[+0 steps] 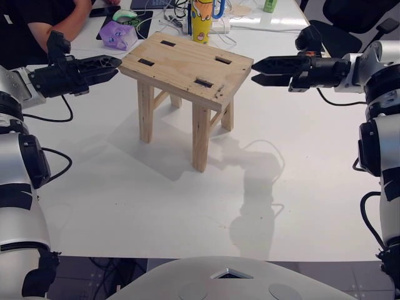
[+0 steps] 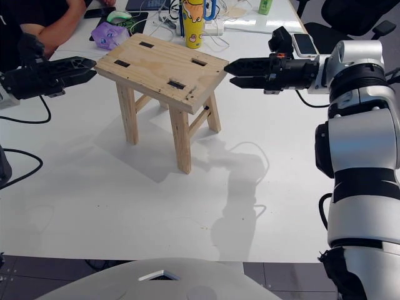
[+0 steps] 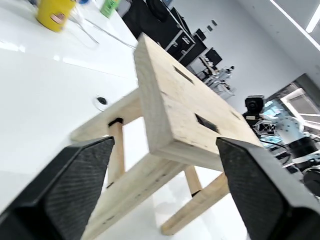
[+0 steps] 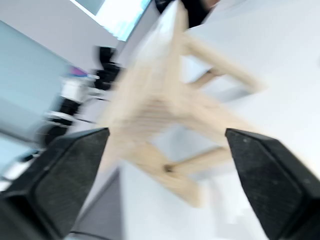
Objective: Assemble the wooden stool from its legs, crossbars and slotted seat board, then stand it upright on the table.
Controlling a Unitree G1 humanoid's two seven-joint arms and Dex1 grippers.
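Note:
The wooden stool point(image 1: 187, 69) stands upright on the white table point(image 1: 156, 206), its slotted seat board on top and its legs and crossbars fitted beneath. My left gripper point(image 1: 114, 67) hovers open just off the seat's left end, not touching it. Level with the seat's right end, my right gripper point(image 1: 256, 70) is open too, a short gap away. In the left wrist view the stool point(image 3: 185, 120) lies between the two dark pads point(image 3: 80, 185). In the right wrist view the stool point(image 4: 165, 110) is blurred between the pads point(image 4: 70, 170).
Behind the stool stand a yellow cup point(image 1: 201, 20) and a purple pouch point(image 1: 117, 34), with cables, a mouse and a phone point(image 2: 304, 44) along the far edge. A person's arm point(image 1: 53, 22) rests at the back left. The near half of the table is bare.

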